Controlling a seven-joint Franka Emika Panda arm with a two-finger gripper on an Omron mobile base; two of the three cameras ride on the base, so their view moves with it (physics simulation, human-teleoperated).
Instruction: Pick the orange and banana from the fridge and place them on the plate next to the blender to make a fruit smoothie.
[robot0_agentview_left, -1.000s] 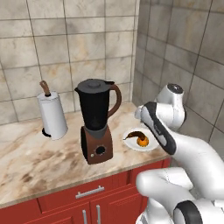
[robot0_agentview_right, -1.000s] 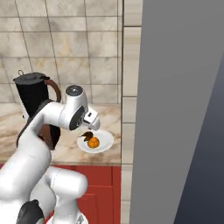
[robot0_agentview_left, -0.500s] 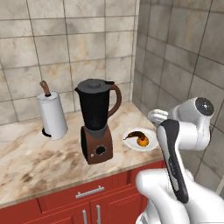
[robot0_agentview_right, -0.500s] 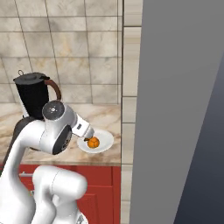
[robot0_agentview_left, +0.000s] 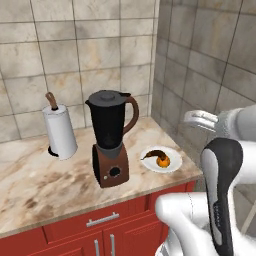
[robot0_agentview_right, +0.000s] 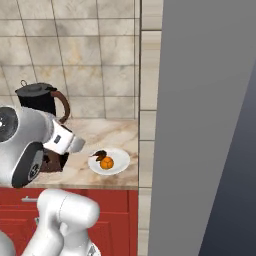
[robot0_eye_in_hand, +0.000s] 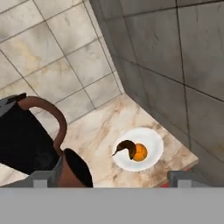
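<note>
1. The gripper (robot0_agentview_left: 200, 119) is hanging in the air with its jaws spread wide and gripping nothing — in the hand view the two tips are standing well apart at the bottom edge.
2. The plate (robot0_eye_in_hand: 138, 149) is lying ahead of and below the jaws, between the two tips in the hand view and slightly toward the right one, so the jaws are looking down on it from well above rather than reaching for it.
3. On the plate the orange (robot0_eye_in_hand: 139, 152) and the banana (robot0_eye_in_hand: 126, 148) are touching. The banana's long axis is curving from the plate's middle toward the blender (robot0_agentview_left: 111, 138), and the orange is sitting on the side away from it.
4. The plate is resting on the kitchen counter, just beside the blender's brown base and near the corner by the tiled side wall (robot0_agentview_left: 210, 60).
5. Judging by how the fruit is lying — both pieces are already on the plate beside the blender — the placing looks done; any coming move would be a retreat up and away from the plate, not a grasp.
</note>
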